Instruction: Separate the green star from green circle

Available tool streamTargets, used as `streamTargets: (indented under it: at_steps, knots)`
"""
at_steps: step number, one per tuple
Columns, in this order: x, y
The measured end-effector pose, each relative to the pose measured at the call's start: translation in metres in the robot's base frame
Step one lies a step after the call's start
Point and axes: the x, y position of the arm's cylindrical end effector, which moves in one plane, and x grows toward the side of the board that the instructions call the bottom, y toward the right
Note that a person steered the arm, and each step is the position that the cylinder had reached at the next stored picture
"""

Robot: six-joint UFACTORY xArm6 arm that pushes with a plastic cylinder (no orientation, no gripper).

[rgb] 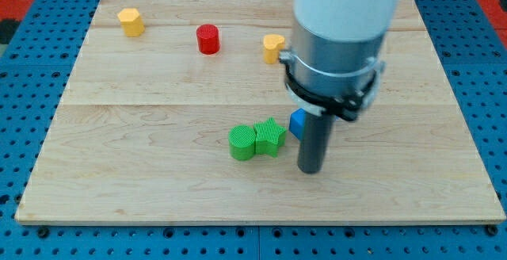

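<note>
A green star (270, 136) lies near the middle of the wooden board, touching a green circle (242, 143) on its left. My tip (310, 170) is on the board just to the right of the star and a little below it, a small gap apart. A blue block (297, 124) sits right of the star, partly hidden behind my rod.
A yellow hexagon block (131, 22) lies at the top left. A red cylinder (208, 39) stands at the top middle. A yellow block (273, 47) sits right of it, next to the arm's body. The board's edge (261, 220) runs along the bottom.
</note>
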Motion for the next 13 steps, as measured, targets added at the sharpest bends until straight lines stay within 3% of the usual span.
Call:
streamTargets:
  at_steps: [2, 3, 5, 6, 7, 9, 10, 11, 12, 13]
  knots:
    - [0.003, -0.149]
    - [-0.036, -0.172]
    - [-0.059, -0.071]
    - [-0.063, -0.056]
    - [-0.047, 0.0]
    - [-0.025, -0.022]
    - [-0.034, -0.078]
    - [-0.023, -0.096]
    - [0.04, -0.01]
    - [0.055, 0.088]
